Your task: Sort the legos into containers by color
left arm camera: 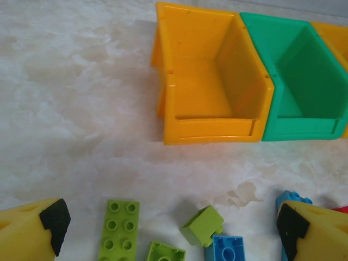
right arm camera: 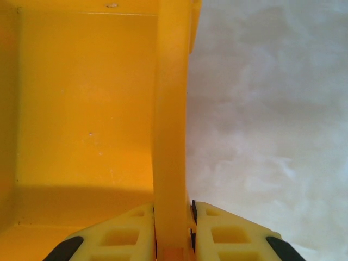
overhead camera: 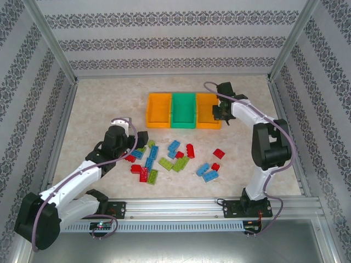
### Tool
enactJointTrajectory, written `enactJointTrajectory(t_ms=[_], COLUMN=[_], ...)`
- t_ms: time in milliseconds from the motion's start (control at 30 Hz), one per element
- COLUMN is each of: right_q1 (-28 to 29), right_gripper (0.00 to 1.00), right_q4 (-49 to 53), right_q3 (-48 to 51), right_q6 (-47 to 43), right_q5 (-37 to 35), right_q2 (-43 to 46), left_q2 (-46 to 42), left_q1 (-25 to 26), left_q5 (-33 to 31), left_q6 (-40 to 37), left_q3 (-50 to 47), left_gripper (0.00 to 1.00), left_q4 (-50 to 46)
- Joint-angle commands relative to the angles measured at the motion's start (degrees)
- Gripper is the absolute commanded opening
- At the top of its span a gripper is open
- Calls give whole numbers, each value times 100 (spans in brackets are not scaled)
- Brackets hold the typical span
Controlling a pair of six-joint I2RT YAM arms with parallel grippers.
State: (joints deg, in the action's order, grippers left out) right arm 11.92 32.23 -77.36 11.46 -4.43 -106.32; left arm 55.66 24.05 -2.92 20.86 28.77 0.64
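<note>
Legos at the left jaws: a long lime brick, a small lime brick tipped on one edge and a blue brick lie on the table below the gap between the fingers, none of them touched.
Left gripper: spread wide, holding nothing, well above the far-left edge of the scatter.
Right gripper: clamped on the outer side wall of the right orange bin, one finger inside the bin and one outside.
Legos overall: red, blue and lime bricks lie loose on the table in front of the bins, between the two arms; a red brick and a blue pair sit apart on the right side.
Containers: three bins touching in a row at mid-table, left orange bin, green bin, then the right orange bin, open tops up and low front lips toward the arms.
Table: pale marbled surface, walled by patterned panels.
</note>
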Motion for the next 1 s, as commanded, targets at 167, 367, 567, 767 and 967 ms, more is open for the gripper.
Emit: enactJointTrajectory(t_ms=[167, 367, 567, 767, 967], right_q1=[70, -110, -206, -226, 43], right_gripper=[21, 19, 20, 72, 76], right_q4=[21, -118, -181, -204, -153], right_q3=[-220, -1, 102, 236, 666], right_q6=[-664, -976, -1209, -1166, -616], right_q5=[10, 188, 446, 198, -263], right_q2=[-284, -157, -43, 164, 1181], left_q2=[-1220, -1967, -2417, -2434, -2256], left_q1=[69, 73, 65, 66, 65], left_q5=[-268, -374, -578, -794, -1187], left_q6=[43, -15, -10, 57, 418], left_q3=[-557, -875, -1152, -1157, -1045], left_gripper=[99, 99, 99, 99, 99], left_q4=[-401, -604, -563, -621, -802])
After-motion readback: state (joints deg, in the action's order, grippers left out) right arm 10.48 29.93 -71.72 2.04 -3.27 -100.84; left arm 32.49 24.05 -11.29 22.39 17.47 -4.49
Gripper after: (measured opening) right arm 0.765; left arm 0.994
